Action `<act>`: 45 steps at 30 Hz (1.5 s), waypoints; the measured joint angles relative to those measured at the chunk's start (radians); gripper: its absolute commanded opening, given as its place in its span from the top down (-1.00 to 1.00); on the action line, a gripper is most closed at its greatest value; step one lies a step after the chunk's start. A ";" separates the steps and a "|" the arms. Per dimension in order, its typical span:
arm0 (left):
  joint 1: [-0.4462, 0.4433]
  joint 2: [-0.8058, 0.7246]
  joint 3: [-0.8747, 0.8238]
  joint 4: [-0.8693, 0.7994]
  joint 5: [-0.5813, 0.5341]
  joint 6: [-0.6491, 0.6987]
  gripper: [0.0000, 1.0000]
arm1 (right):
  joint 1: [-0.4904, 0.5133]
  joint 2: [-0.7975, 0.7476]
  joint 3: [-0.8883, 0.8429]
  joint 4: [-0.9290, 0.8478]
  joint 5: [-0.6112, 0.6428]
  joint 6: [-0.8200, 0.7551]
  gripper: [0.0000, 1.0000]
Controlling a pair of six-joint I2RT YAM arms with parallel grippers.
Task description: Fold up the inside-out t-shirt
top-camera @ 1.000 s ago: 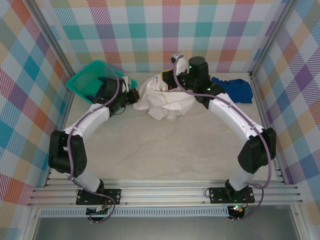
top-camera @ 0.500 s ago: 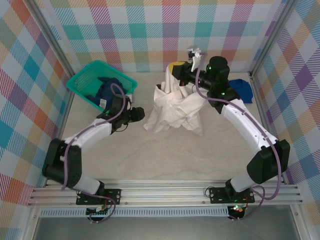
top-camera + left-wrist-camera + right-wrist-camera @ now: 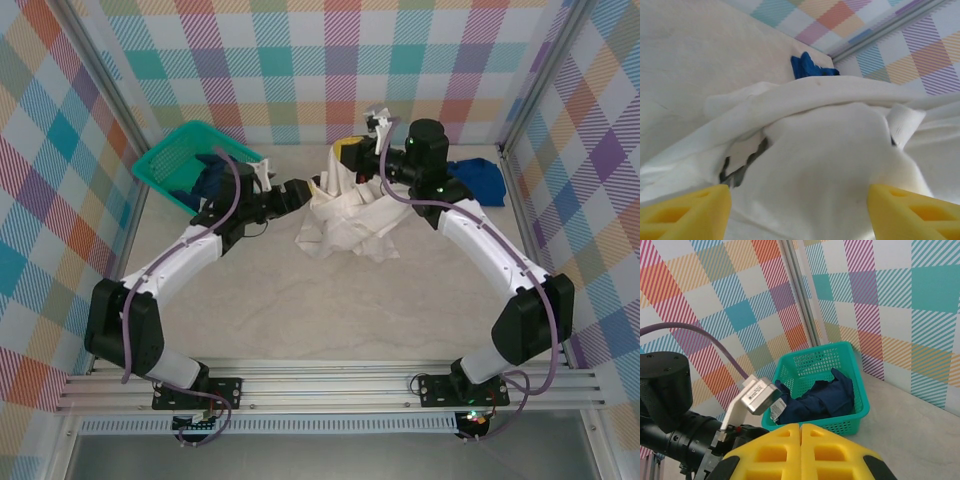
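While the inside-out t-shirt (image 3: 345, 222) hung bunched at the far middle of the table (image 3: 330, 310), the right gripper (image 3: 801, 440) clenched its top and the left gripper (image 3: 799, 200) gaped against it; no fold was made.

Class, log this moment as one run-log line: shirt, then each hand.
shirt: white t-shirt bunched, unfolded | right hand: shut on its peak | left hand: open, cloth between fingers

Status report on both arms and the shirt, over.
Left gripper open, facing the t-shirt. Right gripper shut, t-shirt hanging bunched from it. Basket far left, blue shirt far right, both apart from it.
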 measured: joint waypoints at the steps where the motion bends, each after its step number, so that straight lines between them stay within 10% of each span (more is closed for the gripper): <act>1: -0.004 0.007 0.005 0.007 0.007 -0.007 -0.42 | 0.000 0.002 0.000 -0.003 0.000 -0.001 1.00; 11: -0.019 0.011 0.008 0.051 0.029 -0.055 -0.40 | 0.003 0.041 0.000 -0.021 -0.004 -0.015 1.00; 18: -0.033 0.093 0.065 0.024 -0.008 -0.027 0.87 | 0.006 0.047 0.024 -0.025 -0.010 0.014 1.00; 21: -0.034 0.121 0.029 0.026 -0.041 -0.009 1.00 | 0.006 0.049 0.073 -0.003 0.039 0.067 1.00; 31: -0.049 0.119 -0.268 0.092 -0.166 0.003 0.98 | 0.006 0.052 0.124 0.192 0.096 0.266 1.00; 38: -0.054 -0.016 -0.383 0.080 -0.303 0.079 -0.05 | -0.009 0.050 0.123 0.162 -0.010 0.256 1.00; 45: -0.054 -0.341 -0.411 0.108 -0.281 0.194 -0.36 | -0.025 0.015 0.151 -0.084 -0.169 0.080 1.00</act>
